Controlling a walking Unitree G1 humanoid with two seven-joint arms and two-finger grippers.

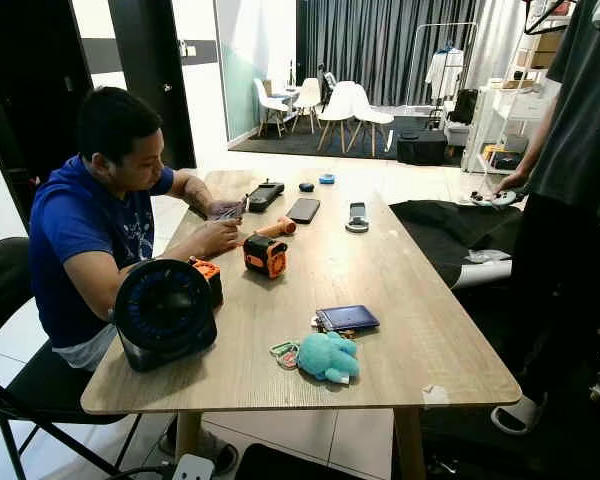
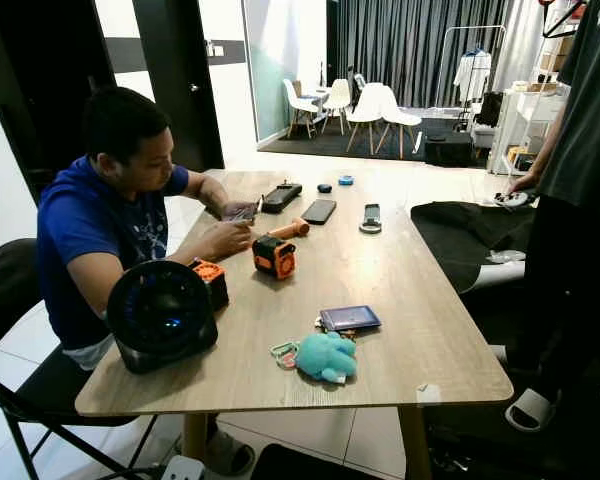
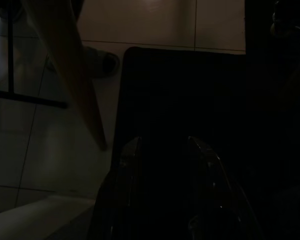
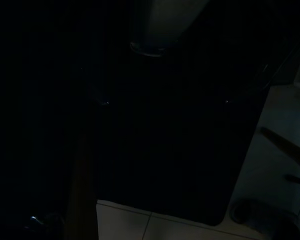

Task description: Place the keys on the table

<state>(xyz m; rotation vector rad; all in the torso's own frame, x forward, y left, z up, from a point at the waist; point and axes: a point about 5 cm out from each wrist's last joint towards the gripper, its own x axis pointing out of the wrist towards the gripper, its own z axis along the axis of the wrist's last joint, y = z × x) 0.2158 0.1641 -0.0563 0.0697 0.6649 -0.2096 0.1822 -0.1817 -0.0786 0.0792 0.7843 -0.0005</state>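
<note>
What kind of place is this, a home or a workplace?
Probably a home's living and dining area. A long wooden table stands on a pale tiled floor; behind it are white dining chairs, dark grey curtains and a clothes rack with a white shirt.

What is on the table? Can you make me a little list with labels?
surface: wooden table
near edge: teal plush keychain, beside a blue card wallet
left side: black round fan
middle: orange tape measure
far end: black phone, remote
people: one seated in blue, one standing at the right
left gripper: idle, jaws apart
</note>
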